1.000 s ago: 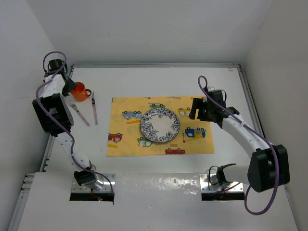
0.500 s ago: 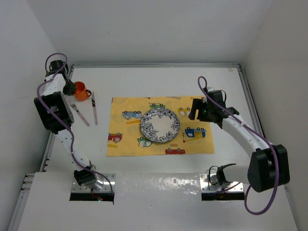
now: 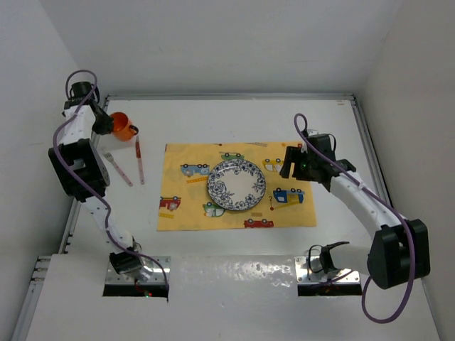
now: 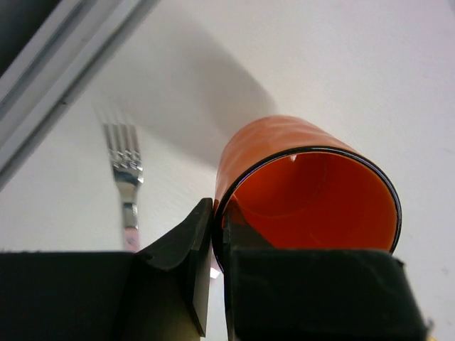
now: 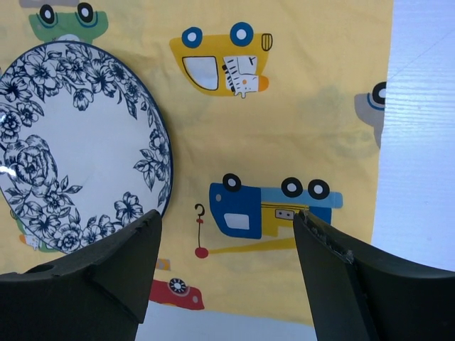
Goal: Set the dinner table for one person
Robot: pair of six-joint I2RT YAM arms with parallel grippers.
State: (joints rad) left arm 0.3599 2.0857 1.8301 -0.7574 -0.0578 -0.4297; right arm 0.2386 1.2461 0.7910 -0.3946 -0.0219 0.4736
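Left pincer [image 4: 217, 222] pinches the wall of the orange cup [image 4: 306, 188], apparently to carry it.
The tabletop [image 3: 234, 119] lies beneath it, fork [image 4: 125, 165] nearby; right pincer [image 5: 226, 219] hangs spread over the placemat [image 5: 320, 106], beside the plate [image 5: 71, 142].

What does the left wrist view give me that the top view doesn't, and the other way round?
Left wrist only: the left gripper pinching the cup's rim, one finger inside, and the cup's empty interior. Top only: plate on the placemat, right gripper beside it, a second utensil beside the fork. Both: cup, fork, table.
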